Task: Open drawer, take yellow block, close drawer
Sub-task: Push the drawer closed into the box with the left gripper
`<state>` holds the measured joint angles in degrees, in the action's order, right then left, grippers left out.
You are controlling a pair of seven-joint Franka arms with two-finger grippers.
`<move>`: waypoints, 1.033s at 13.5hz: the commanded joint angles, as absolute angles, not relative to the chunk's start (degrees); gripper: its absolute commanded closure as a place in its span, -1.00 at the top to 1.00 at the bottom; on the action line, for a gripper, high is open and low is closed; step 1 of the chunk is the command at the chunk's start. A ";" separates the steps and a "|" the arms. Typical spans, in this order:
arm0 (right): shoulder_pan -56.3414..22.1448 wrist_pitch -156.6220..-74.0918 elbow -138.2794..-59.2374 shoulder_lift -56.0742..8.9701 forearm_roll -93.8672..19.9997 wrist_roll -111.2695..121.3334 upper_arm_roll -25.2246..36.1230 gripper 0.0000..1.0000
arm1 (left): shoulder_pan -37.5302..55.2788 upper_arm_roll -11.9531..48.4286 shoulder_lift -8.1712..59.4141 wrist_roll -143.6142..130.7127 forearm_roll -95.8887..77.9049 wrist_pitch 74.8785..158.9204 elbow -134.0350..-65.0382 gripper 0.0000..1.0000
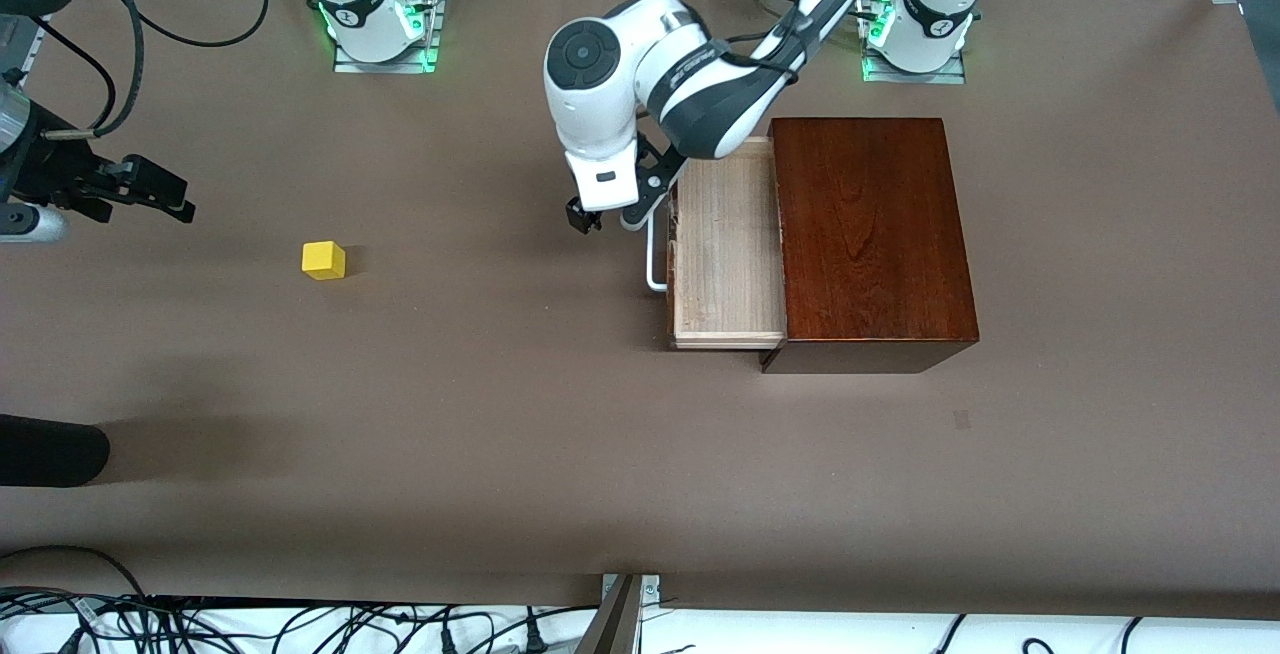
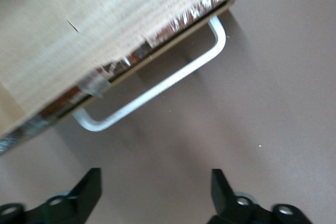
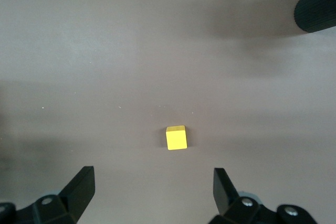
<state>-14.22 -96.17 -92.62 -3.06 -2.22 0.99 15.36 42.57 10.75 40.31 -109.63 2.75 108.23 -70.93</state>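
The drawer (image 1: 725, 254) stands pulled out of the dark-brown box (image 1: 870, 234), and its pale wood tray shows nothing inside. Its white handle (image 1: 655, 264) faces the right arm's end of the table. My left gripper (image 1: 607, 221) hangs open just in front of that handle (image 2: 157, 87), touching nothing, with bare table between its fingers (image 2: 155, 177). The yellow block (image 1: 324, 260) sits on the table toward the right arm's end. My right gripper (image 1: 175, 196) waits open above the table beside the block (image 3: 176, 138), its fingers (image 3: 153, 174) apart from it.
A black cylindrical object (image 1: 50, 449) reaches in over the table edge at the right arm's end, nearer to the front camera than the block, and it also appears in the right wrist view (image 3: 317, 6). Cables lie along the front edge (image 1: 300, 624).
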 commanded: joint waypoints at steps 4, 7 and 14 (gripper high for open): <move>-13.18 -95.54 -93.25 -2.37 0.35 0.26 13.62 1.00 | 43.59 9.23 44.12 -107.49 3.16 108.28 -68.12 -1.00; -13.27 -95.45 -93.25 -2.72 0.44 -0.09 13.54 1.00 | 43.42 6.69 44.12 -108.46 -0.86 107.93 -68.12 -1.00; -13.18 -93.43 -93.25 -2.72 0.53 -0.35 13.80 1.00 | 43.94 3.87 45.35 -111.17 -0.53 107.75 -67.06 -1.00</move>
